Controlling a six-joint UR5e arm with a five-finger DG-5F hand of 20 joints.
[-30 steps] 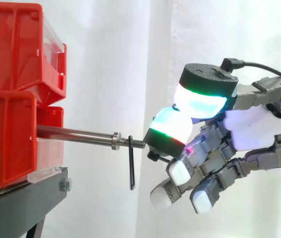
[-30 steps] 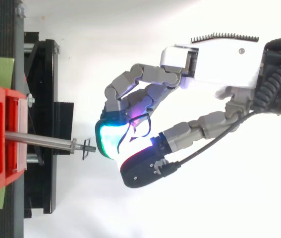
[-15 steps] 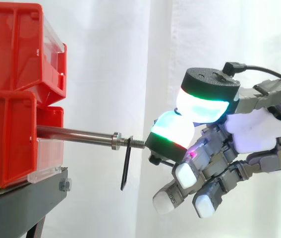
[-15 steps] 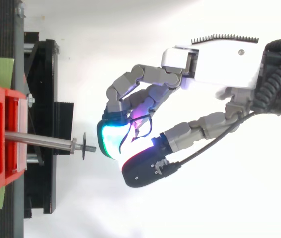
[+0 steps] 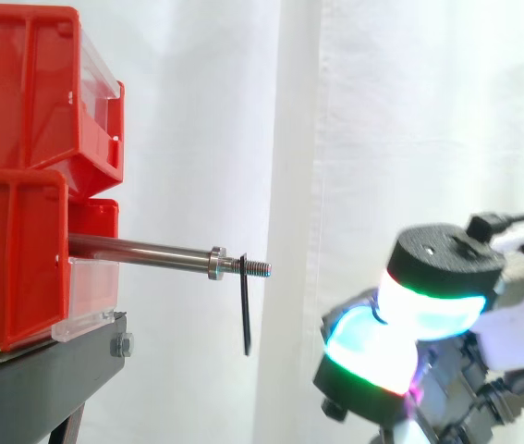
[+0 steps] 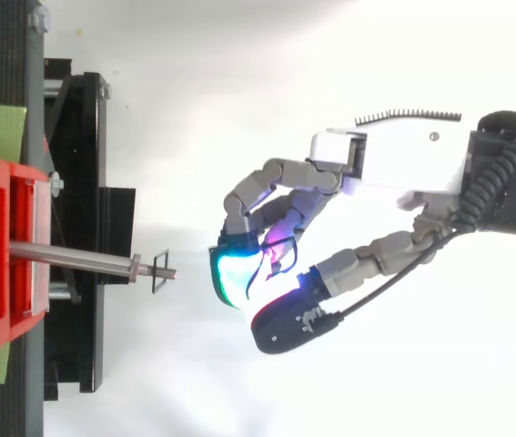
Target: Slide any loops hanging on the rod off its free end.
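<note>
A steel rod (image 5: 141, 249) sticks out level from the lower red bin (image 5: 12, 259) and ends in a threaded free tip. A thin black loop (image 5: 245, 310) hangs straight down from that thread, just past the collar; from above the loop (image 6: 160, 273) is a small black frame around the tip. My hand (image 5: 432, 301) is low and to the right of the rod's tip, well apart from the loop. Its fingers are curled in with cyan-glowing pads (image 6: 232, 278) facing the rod, and another thin black loop is held between them.
Two red bins (image 5: 30, 92) are stacked on a black stand (image 5: 40, 379) at the left, seen from above as a black frame (image 6: 85, 182). A white curtain hangs behind. Open space lies between the rod's tip and my hand.
My hand has drawn back to the right and dropped well below the rod's tip. The loop, which had swung askew half a second ago, hangs straight down again on the thread.
</note>
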